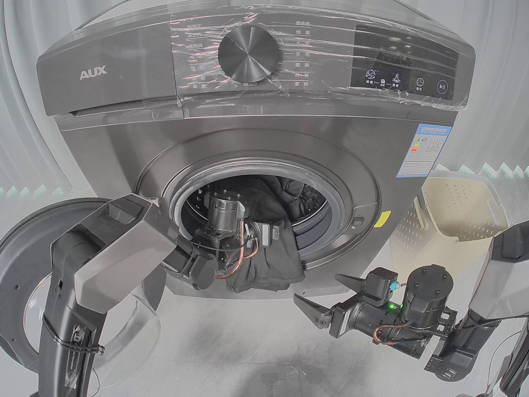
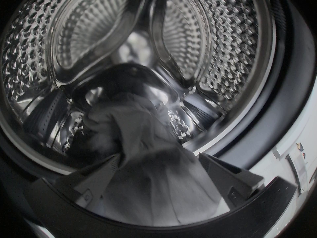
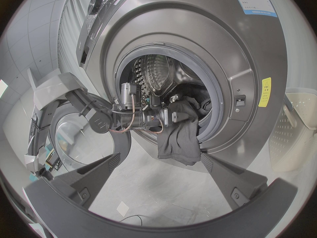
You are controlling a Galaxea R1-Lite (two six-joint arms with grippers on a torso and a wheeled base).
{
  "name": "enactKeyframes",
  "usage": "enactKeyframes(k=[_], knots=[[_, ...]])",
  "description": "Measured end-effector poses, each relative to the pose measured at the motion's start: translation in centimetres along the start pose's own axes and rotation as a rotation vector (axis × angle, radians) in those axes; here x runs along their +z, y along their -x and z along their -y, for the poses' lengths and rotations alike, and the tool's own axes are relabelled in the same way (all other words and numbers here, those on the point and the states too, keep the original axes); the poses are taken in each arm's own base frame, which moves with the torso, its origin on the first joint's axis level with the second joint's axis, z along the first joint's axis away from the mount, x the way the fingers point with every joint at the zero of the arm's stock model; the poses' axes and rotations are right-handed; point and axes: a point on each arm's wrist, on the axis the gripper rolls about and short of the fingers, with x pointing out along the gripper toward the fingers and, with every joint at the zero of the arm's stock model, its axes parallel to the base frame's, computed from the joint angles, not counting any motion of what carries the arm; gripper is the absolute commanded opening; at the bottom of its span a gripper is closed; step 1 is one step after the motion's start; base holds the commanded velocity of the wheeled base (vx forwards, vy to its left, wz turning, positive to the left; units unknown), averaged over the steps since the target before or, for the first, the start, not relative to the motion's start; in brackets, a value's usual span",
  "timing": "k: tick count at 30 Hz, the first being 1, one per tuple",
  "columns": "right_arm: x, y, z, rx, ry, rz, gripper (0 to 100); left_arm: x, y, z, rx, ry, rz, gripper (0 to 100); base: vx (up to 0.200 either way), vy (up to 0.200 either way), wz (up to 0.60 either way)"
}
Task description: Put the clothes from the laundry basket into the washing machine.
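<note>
Cloth (image 2: 155,182) lies closest in the left wrist view, between the two fingers (image 2: 95,179) of the left gripper (image 2: 158,157). These fingers stand wide apart and do not pinch it, so this gripper is released. From there the cloth runs forward and down to the bottom of the drum (image 2: 231,50), where it makes a small heap.

The head view adds what the wrist view cannot show. One end of the cloth hangs out of the mouth, over the lower rim (image 1: 330,232), and down the front of the washer (image 1: 110,139). More dark cloth sits inside, behind the left gripper, which is at the mouth of the drum.

The right wrist view gives the side look. The cloth lies between the left gripper's fingers and falls below the rim, without touching the floor (image 3: 148,189).

The right gripper (image 1: 318,289) hangs low before the washer, apart from the cloth, with its jaws spread and nothing between them.

The door (image 1: 22,282) stands swung open on the robot's left. The basket (image 1: 457,216) stands just beside the washer on the robot's right.
</note>
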Motion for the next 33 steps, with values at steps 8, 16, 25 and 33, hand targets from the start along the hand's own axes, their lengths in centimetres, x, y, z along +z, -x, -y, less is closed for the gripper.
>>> enactKeyframes(k=[8, 16, 25, 33], knots=[[0.0, 0.0, 0.0, 0.001, 0.0, 0.001, 100, -2.0, 1.9, 1.9, -0.072, -0.049, -0.121, 100, 0.0, 0.0, 0.0], [0.1, 0.0, 0.0, 0.0, -0.001, 0.005, 100, -3.8, 0.8, 1.5, -0.065, -0.065, -0.136, 0, 0.0, 0.0, 0.0], [0.2, 0.0, 0.0, -0.001, -0.001, 0.006, 100, -2.4, -0.5, 0.6, -0.038, -0.043, -0.053, 0, 0.0, 0.0, 0.0], [0.2, 0.0, 0.0, 0.001, -0.001, 0.008, 100, 1.9, -1.5, -0.5, 0.014, -0.008, 0.111, 0, 0.0, 0.0, 0.0]])
